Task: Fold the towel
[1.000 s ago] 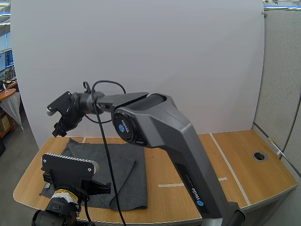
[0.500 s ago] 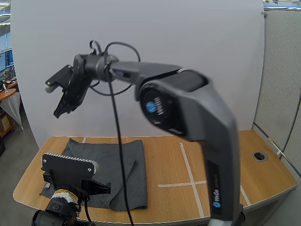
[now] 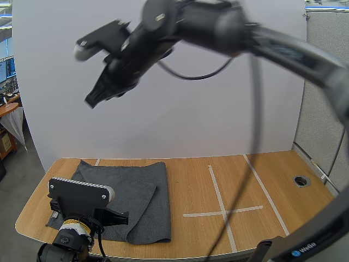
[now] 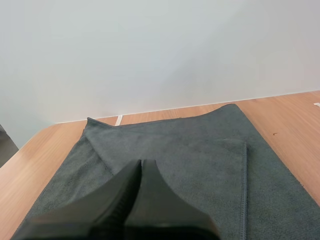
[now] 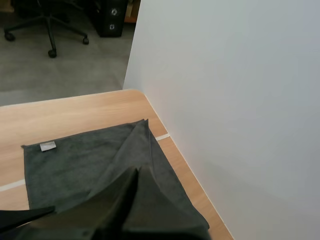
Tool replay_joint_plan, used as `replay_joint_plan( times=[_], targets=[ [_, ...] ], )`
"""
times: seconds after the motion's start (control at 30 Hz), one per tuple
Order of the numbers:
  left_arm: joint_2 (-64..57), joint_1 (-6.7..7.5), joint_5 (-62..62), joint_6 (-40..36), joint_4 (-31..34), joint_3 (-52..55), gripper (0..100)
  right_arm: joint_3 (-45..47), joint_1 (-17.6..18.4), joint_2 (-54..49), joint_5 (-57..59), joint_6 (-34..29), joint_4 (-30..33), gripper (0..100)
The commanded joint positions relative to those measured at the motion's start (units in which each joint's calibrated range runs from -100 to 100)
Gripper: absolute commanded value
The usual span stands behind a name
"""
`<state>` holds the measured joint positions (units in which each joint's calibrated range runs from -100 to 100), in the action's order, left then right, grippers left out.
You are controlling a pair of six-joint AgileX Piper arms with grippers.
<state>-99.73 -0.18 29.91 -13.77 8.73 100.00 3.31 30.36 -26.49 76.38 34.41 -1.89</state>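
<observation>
1. The dark grey towel lies flat on the table, left of the tape cross. Its right edge is near the cross's left strip but apart from it. One layer is already doubled over, with a stitched hem showing on top.
2. The left gripper hangs low over the towel's near part, on the side away from the cross. Its fingers are pressed together with nothing between them, and the cloth stretches away ahead of the tips.
3. The right gripper is high in the air, well above the towel and up-left of the cross. Its fingers are closed on nothing too.
4. To my eye the left arm is far nearer the cloth. The towel seems to run long the same way as the cross's near-to-far strip, so a grab at a near corner looks like the likely next step.
</observation>
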Motion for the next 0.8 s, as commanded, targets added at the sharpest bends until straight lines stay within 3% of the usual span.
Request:
replay_joint_plan(
  times=[0.0, 0.13, 0.33, 0.77],
  targets=[
    [-0.3, -0.06, -1.3, 0.1, -0.2, 0.0, 1, 4.8, -0.1, -16.3, 12.2, -5.1, 2.2, 0],
    [-0.3, -0.06, -1.3, 0.1, -0.2, 0.0, 1, 7.2, -2.9, -25.9, 23.6, -5.3, 2.7, 0],
    [-0.3, -0.06, -1.3, 0.1, -0.2, 0.0, 1, 9.7, -4.3, -37.0, 23.6, -5.4, 3.0, 0],
    [-0.3, -0.06, -1.3, 0.1, -0.2, 0.0, 1, 12.8, -4.3, -49.2, 23.6, -9.6, 4.7, 0]
  ],
)
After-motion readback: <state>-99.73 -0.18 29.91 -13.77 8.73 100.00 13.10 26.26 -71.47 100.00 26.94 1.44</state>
